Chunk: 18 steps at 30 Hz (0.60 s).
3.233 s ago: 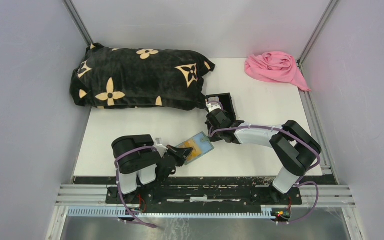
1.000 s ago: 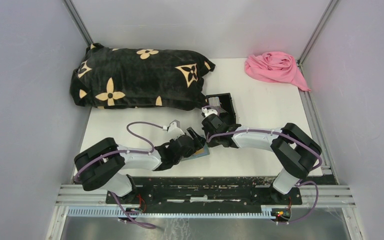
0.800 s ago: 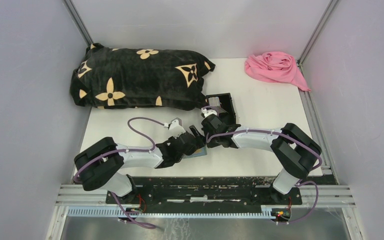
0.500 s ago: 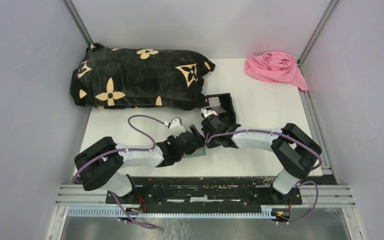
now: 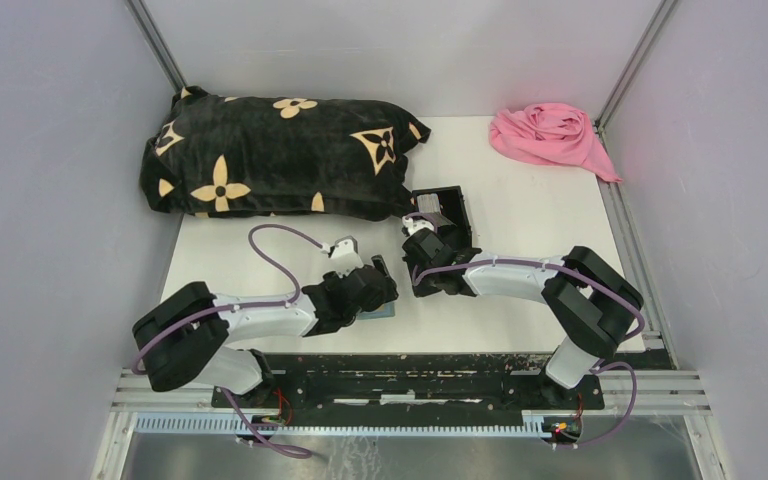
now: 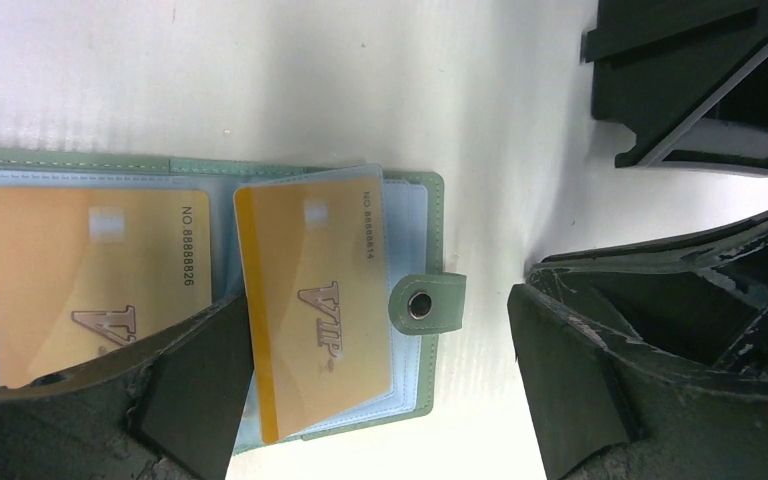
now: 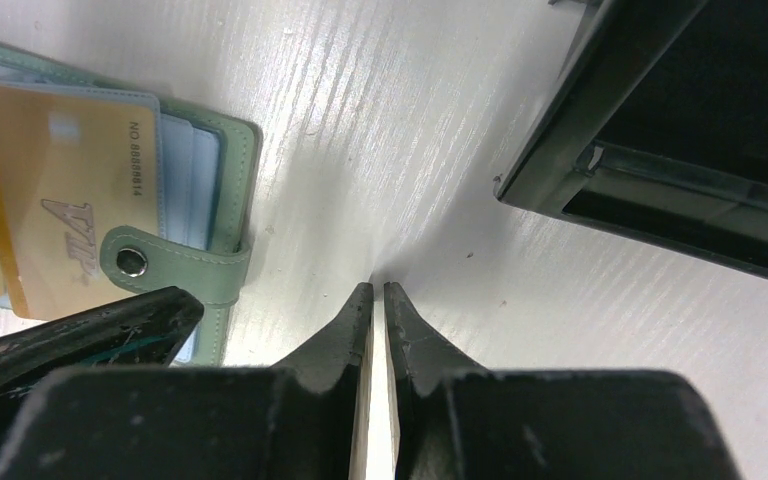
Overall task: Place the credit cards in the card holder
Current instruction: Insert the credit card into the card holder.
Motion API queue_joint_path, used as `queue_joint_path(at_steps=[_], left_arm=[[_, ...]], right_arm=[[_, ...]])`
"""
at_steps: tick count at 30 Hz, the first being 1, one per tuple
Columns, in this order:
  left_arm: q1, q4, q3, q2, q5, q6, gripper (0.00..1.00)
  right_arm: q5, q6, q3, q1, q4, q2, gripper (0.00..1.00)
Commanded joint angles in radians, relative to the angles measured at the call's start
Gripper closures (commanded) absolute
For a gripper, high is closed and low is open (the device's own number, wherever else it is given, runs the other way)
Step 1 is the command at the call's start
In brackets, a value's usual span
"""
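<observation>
left arm drawn back, holder lying open beneath it

the left gripper [image 6: 375, 330] hangs with its jaws wide apart over the card holder [image 6: 436, 225], which lies open and flat on the table [image 7: 380, 120]. half a second ago this arm reached further toward the right one. its elbow has since swung out to the left and the gripper has slid back a little. three seconds ago it was folded close to its base, at the holder's near edge.

two tan credit cards [image 6: 315, 300] show. the skewed card lies between the left jaws on the snap tab [image 6: 426, 303] half, and i cannot tell if it is seated. the other card [image 6: 80, 270] sits square in a clear sleeve, outside the jaws.

the right gripper [image 7: 378, 295], jaws pressed together on nothing, has barely shifted. the holder lies just left of its tips and the black box [image 7: 680, 110] beyond them to the right.
</observation>
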Motion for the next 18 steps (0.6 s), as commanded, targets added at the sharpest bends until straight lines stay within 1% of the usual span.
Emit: queue_joint_path(at_steps=[1,6,10,15,18], left_arm=[[0.006,-0.083,-0.003,-0.016,-0.014,0.091,0.01],[0.001,-0.069,0.01,-0.008,0.002,0.13,0.01],[-0.004,-0.081,0.042,0.031,-0.001,0.169,0.01],[-0.014,0.005,0.009,-0.044,-0.001,0.212,0.01],[-0.015,0.013,0.0,-0.087,0.003,0.237,0.01]], right_arm=[[0.009,0.012,0.026,0.007,0.013,-0.031,0.86],[0.004,0.015,0.029,0.006,0.015,-0.033,0.86],[0.008,0.015,0.023,0.007,0.017,-0.034,0.86],[0.013,0.015,0.014,0.007,0.015,-0.046,0.85],[0.018,0.014,0.014,0.007,0.01,-0.053,0.83]])
